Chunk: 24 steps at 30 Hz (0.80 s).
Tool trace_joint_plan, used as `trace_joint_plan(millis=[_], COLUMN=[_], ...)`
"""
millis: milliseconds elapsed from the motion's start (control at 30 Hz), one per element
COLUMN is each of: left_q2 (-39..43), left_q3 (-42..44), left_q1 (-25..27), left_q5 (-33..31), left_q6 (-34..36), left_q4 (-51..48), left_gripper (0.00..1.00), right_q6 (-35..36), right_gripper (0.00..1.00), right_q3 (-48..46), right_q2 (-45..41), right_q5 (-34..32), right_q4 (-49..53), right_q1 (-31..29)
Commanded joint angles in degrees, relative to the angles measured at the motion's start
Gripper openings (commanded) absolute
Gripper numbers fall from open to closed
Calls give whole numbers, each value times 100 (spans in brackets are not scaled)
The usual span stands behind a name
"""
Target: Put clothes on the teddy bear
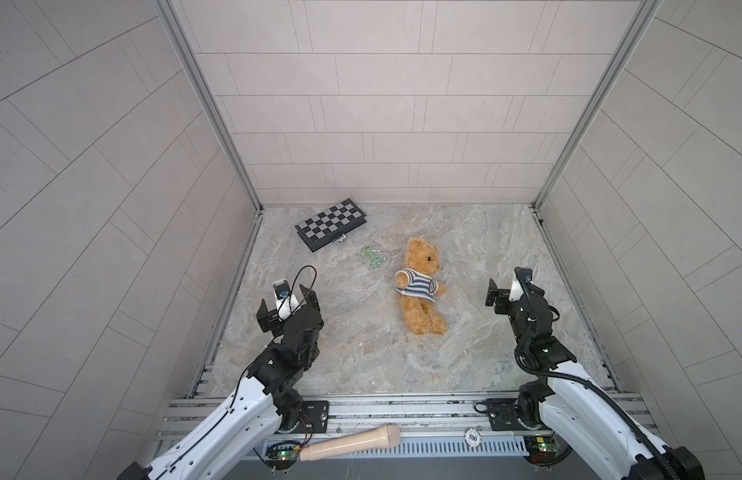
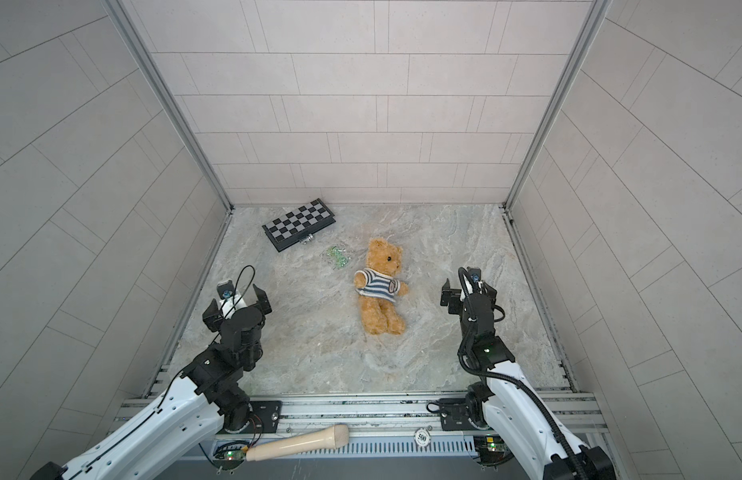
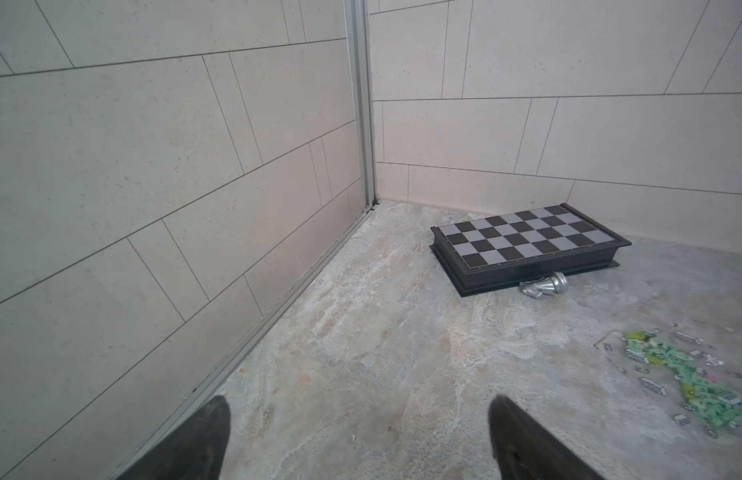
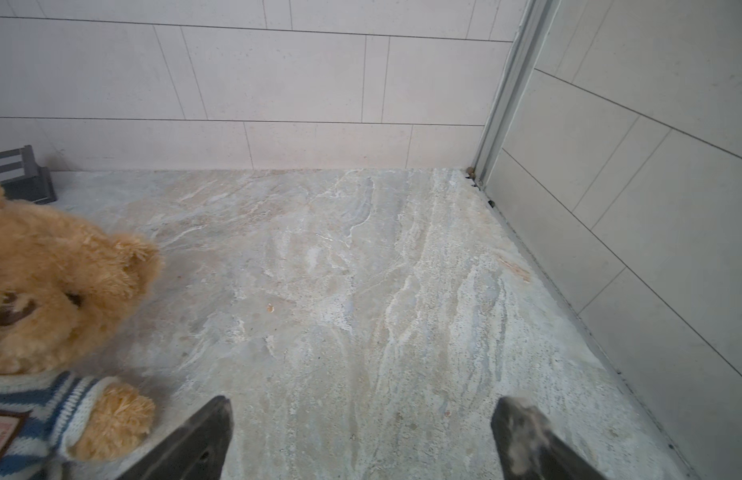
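Note:
The teddy bear (image 1: 421, 291) (image 2: 381, 291) lies on its back mid-table in both top views, head toward the back wall. It wears a blue-and-white striped sweater (image 1: 417, 284) over its torso and arms. In the right wrist view the teddy bear's head (image 4: 49, 286) and one sleeved paw (image 4: 115, 419) show beside one finger. My left gripper (image 1: 286, 301) (image 2: 236, 303) (image 3: 359, 401) hovers open well left of the bear, empty. My right gripper (image 1: 512, 291) (image 2: 467, 291) (image 4: 367, 400) stands open just right of the bear, with only bare table between its fingers.
A folded chessboard (image 1: 331, 224) (image 3: 527, 241) lies at the back left with a silver chess piece (image 3: 546, 286) against it. Green scraps (image 1: 371, 257) (image 3: 693, 382) lie between board and bear. A wooden handle (image 1: 352, 442) and a poker chip (image 1: 472, 435) rest on the front rail. Tiled walls enclose three sides.

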State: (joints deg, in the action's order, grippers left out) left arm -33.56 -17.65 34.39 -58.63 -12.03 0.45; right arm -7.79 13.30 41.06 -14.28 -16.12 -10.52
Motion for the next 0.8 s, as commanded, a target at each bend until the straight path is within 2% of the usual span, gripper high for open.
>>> trace_joint_plan(millis=[0, 100, 267, 367, 567, 767], left_q2=[-230, -444, -701, -987, -1433, -1868], left_q3=[294, 643, 1004, 1097, 1142, 1051], left_q1=[-60, -269, -943, -1215, -1450, -1745], left_q5=[-276, 33, 1032, 1412, 1744, 2123], left_q6=[1058, 1366, 1296, 1188, 1235, 1261], left_q4=[1287, 2014, 2592, 2900, 3388, 3788], left_gripper=[100, 100, 100, 100, 100, 100], right_q6=[225, 453, 513, 398, 326, 331], right_gripper=[100, 100, 100, 100, 100, 100], right_q3=[-180, -295, -469, -479, -526, -544], right_q2=[8, 9, 108, 416, 1283, 1767], right_q5=[-334, -140, -34, -36, -77, -120], right_q4=[-509, -693, -1024, -1296, -2005, -2487], right_q1=[102, 180, 363, 436, 492, 495])
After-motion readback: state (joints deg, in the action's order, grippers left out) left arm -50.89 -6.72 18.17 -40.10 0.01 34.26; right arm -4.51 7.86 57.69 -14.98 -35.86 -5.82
